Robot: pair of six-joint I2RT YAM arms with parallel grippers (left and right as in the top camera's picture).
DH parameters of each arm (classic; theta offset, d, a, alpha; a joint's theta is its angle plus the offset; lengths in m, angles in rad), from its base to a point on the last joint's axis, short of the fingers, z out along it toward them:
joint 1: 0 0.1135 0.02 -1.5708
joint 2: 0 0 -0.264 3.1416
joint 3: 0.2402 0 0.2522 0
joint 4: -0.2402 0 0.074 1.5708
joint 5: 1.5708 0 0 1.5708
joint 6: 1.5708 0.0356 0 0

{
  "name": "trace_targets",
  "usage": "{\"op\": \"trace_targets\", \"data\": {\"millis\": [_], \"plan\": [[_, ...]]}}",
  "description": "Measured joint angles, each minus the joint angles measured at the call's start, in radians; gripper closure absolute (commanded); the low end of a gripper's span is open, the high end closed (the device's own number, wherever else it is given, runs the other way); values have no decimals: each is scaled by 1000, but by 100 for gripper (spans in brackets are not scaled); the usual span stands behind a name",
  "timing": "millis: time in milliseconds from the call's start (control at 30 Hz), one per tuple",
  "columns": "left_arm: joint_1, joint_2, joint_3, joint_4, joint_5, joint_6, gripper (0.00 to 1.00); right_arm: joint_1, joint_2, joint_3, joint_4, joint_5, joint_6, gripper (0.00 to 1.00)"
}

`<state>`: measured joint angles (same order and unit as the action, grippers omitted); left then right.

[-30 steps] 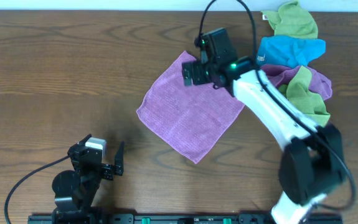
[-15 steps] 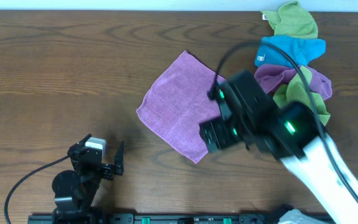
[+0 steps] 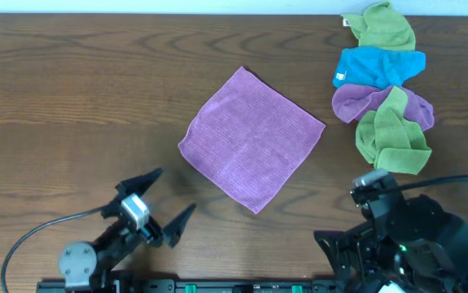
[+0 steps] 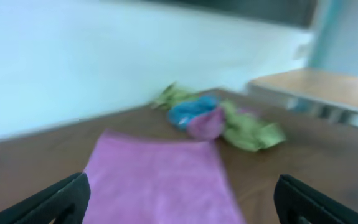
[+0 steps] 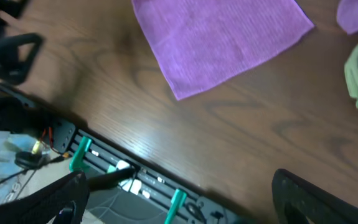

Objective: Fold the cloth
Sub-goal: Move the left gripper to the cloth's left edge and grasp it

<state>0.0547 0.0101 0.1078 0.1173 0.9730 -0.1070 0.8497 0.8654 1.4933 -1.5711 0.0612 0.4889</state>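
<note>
Overhead: bright, even light, sharp all over; lilac square microfibre cloth (image 3: 251, 140) throws only a thin soft shadow along its lower edges. Left wrist: heavy blur everywhere, pale wall (image 4: 73, 56) washed out, bluish. Right wrist: slightly soft, white glare patch on the dark brown wooden table (image 5: 241, 130) near its front edge.

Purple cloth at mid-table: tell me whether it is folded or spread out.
Spread out. The cloth lies flat as one full square, all four corners showing, no fold or doubled edge.
</note>
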Motion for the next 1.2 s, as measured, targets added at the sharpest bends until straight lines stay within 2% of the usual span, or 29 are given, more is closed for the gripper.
{"op": "trace_targets", "data": {"millis": [133, 333, 500, 633, 800, 900, 1067, 1200], "plan": [[0, 0, 0, 12, 64, -58, 5, 0, 1, 0, -23, 0, 35, 5], [0, 52, 0, -66, -59, -168, 5, 0, 1, 0, -6, 11, 62, 5], [-7, 295, 4, 29, -115, -189, 5, 1, 2, 0, 24, 42, 79, 4], [-40, 538, 66, 66, -134, -158, 5, 0, 4, 0, 38, 80, 85, 1], [-108, 893, 329, 39, -164, -75, 5, 1, 5, 0, 59, 170, 86, 1], [-163, 1085, 513, -68, -203, -23, 5, 1, 5, 0, 64, 238, 86, 1], [-290, 1330, 802, -348, -380, 92, 5, 1, 5, 0, 69, 344, 86, 1], [-382, 1458, 977, -468, -565, 143, 5, 1, 5, 0, 80, 409, 86, 2]]}}
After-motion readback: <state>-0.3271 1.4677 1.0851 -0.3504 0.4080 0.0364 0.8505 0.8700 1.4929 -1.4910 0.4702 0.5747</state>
